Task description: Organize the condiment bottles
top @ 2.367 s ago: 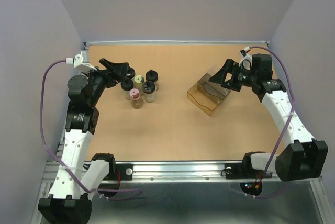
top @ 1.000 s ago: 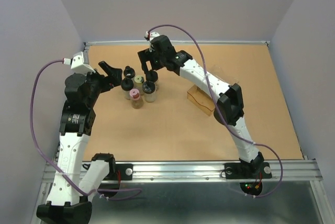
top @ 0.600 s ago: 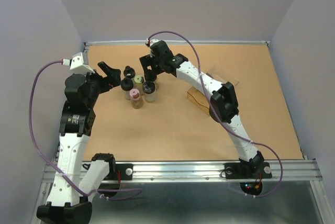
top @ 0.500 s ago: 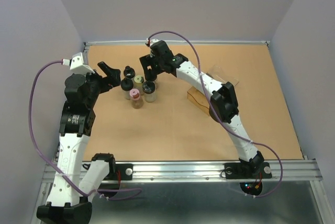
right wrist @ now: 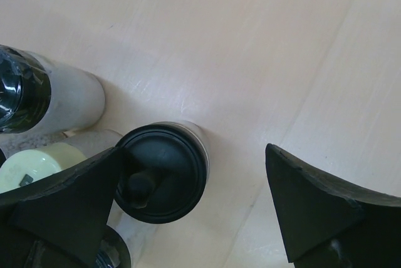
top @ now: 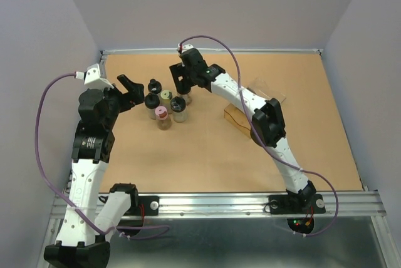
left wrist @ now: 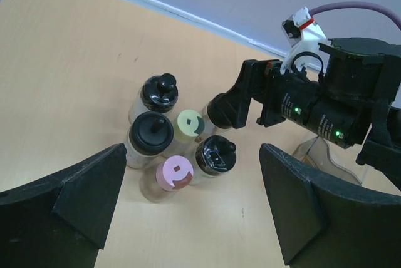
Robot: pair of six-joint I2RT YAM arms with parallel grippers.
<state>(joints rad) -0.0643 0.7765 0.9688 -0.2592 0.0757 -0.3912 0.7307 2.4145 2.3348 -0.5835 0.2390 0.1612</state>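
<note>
Right wrist view: right fingers (right wrist: 307, 211) are spread around a black-capped bottle (right wrist: 164, 171), lower left of frame and off-centre. Left fingers (left wrist: 301, 211) hang apart near the other condiment bottles (left wrist: 190, 124). The grasp looks pending: centre, descend, close, probably then carry it to the amber box (top: 235, 118).

right claw (top: 182, 87) swung from box (top: 238, 118) to condiment bottles (top: 166, 96), left claw (top: 131, 89) drawn back

Standing upright on tan table (top: 188, 155): bottles (top: 164, 102) clustered close left of centre. Lying right of centre, well apart: amber box (top: 233, 118).
</note>
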